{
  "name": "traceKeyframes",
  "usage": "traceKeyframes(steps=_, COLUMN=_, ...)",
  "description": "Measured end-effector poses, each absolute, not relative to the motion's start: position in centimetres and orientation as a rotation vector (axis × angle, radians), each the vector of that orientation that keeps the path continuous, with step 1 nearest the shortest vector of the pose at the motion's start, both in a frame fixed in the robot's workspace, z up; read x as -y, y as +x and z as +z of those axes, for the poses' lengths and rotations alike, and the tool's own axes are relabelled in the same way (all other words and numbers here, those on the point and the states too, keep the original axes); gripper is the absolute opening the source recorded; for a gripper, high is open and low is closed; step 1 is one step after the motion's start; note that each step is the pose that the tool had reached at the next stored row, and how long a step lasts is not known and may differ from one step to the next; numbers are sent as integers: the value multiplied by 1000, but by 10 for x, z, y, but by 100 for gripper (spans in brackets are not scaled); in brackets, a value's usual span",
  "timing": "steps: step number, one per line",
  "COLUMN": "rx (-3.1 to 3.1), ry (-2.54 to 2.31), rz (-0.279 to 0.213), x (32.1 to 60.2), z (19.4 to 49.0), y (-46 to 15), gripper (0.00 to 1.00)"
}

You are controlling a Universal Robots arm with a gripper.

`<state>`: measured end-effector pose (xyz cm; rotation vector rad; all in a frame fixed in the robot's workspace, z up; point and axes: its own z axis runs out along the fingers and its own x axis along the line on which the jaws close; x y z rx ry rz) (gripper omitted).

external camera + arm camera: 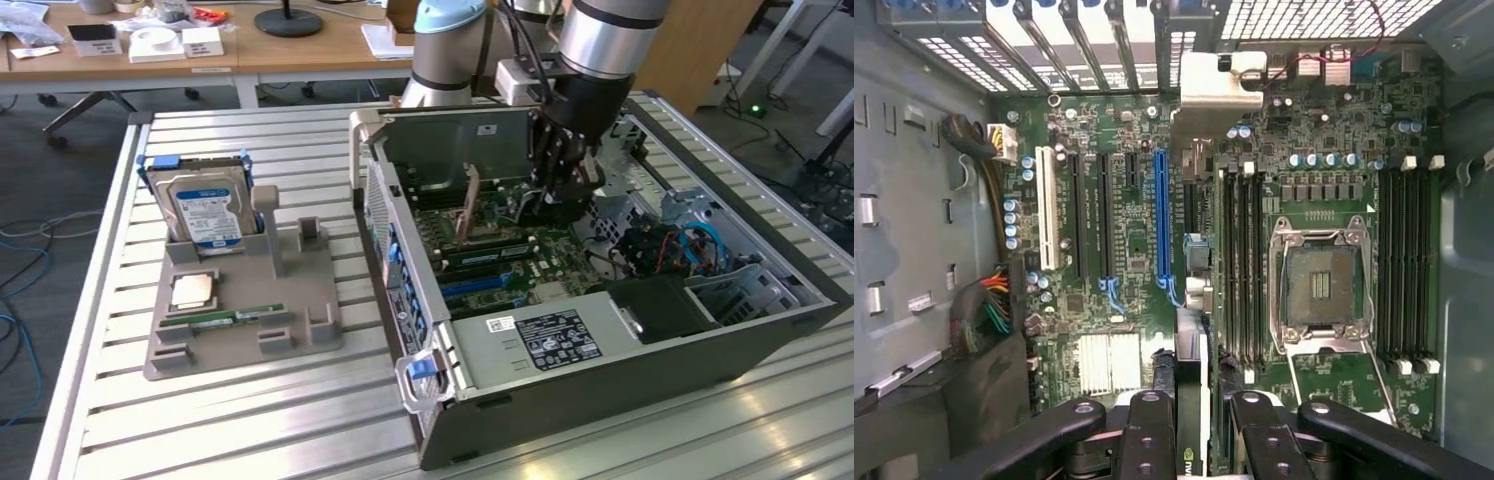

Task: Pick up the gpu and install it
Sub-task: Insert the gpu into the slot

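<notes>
Blue slot (1161, 215) and memory slots (1240, 260) flank the gripper's (1194, 405) gpu (1192, 345)

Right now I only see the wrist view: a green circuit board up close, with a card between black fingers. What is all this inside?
Observer: An open computer case lying on its side on a slatted metal table.
Visitor: Where does the arm come from?
Observer: From above; its gripper, shut on the graphics card, is down inside the case.
Visitor: Anything else on the table?
Observer: A grey tray toward the exterior view's left, holding an upright hard drive, a square chip and a memory stick.
</notes>
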<state>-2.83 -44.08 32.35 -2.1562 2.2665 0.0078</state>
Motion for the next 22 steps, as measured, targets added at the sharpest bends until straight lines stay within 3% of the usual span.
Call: traceKeyframes(steps=22, rx=-2266, ry=-2156, rz=8, x=441, z=319, y=-36, gripper=26)
